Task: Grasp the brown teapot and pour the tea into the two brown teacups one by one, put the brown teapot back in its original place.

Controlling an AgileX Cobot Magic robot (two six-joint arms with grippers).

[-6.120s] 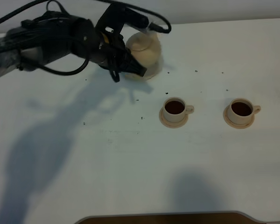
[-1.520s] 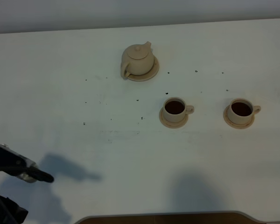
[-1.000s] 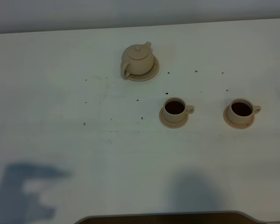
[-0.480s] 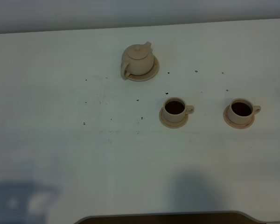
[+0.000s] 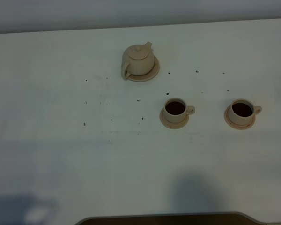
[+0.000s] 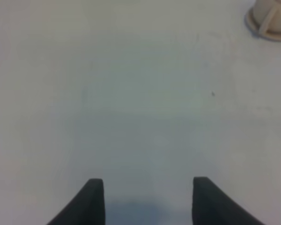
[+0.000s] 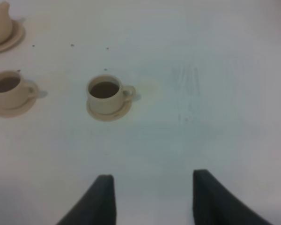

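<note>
Two arms: neither shows in the exterior high view; only their gripper tips appear, each in its own wrist view.
Bench (image 5: 61,140): white, fills almost the whole exterior high frame, with small dark specks scattered around the middle and soft shadows along the lower edge.
Left gripper (image 6: 147,199): released, its two dark fingers spread wide with bare bench between them, holding nothing; the teapot sits far off in the upper right corner of that view.
Right gripper (image 7: 152,197): released as well, fingers apart over bare bench, holding nothing; both cups lie well beyond it toward the upper left of that view.
Brown teapot (image 5: 138,59): upper centre of the exterior high frame, upright, lid on, spout toward the upper right, loop handle toward the lower left.
Original place (image 5: 154,70): round tan saucer directly under the teapot, its rim showing on the right and lower side; the teapot rests on it.
Near teacup (image 5: 175,110): centre of the frame, below and right of the teapot, upright on its own small saucer, handle pointing right, dark liquid inside.
Far teacup (image 5: 242,111): right of the first cup and level with it, well apart, also on a saucer, handle right, dark liquid inside.
</note>
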